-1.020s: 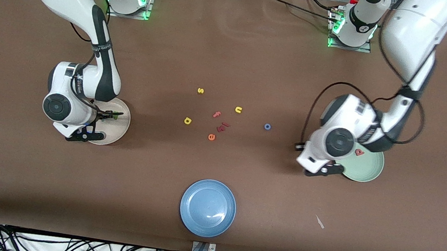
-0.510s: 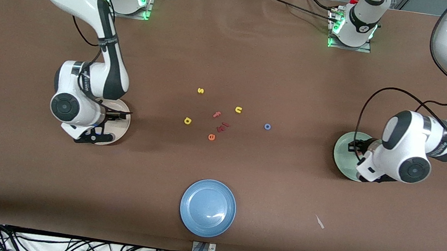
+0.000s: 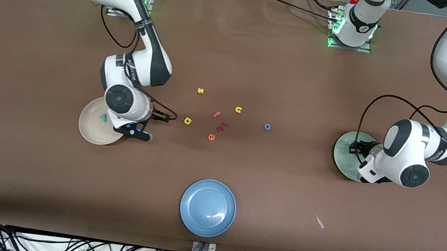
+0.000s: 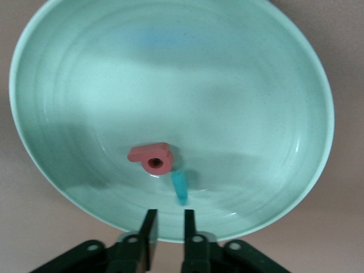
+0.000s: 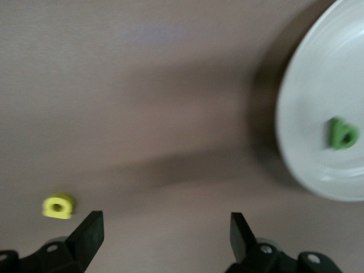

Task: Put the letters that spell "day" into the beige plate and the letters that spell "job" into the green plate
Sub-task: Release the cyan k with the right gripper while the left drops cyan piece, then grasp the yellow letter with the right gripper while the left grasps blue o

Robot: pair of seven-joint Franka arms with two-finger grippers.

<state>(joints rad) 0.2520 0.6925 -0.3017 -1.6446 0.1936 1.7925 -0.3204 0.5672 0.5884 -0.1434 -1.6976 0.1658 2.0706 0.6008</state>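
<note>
The beige plate (image 3: 88,131) holds a teal "y" (image 3: 102,117) and a dark green "d" (image 5: 343,133). My right gripper (image 3: 163,118) (image 5: 165,222) hangs open and empty over bare table between that plate and the yellow "a" (image 3: 188,120) (image 5: 58,206). The green plate (image 3: 342,150) (image 4: 239,85) holds the salmon "b" (image 4: 152,159) and the teal "j" (image 4: 180,187). My left gripper (image 3: 352,150) (image 4: 168,213) sits over the plate's rim, its fingers a little apart with nothing between them, just short of the "j". The blue "o" (image 3: 267,126) lies on the table toward the green plate.
Mid-table lie a yellow "s" (image 3: 200,90), a yellow "n" (image 3: 238,110), a salmon "f" (image 3: 217,114), an orange "e" (image 3: 211,137) and small dark red pieces (image 3: 223,126). A blue plate (image 3: 208,207) sits near the front edge, a white scrap (image 3: 319,221) beside it.
My right gripper let go of the green "d" in the beige plate and moved off toward the yellow "a". My left arm swung round over the green plate and its fingers parted slightly.
</note>
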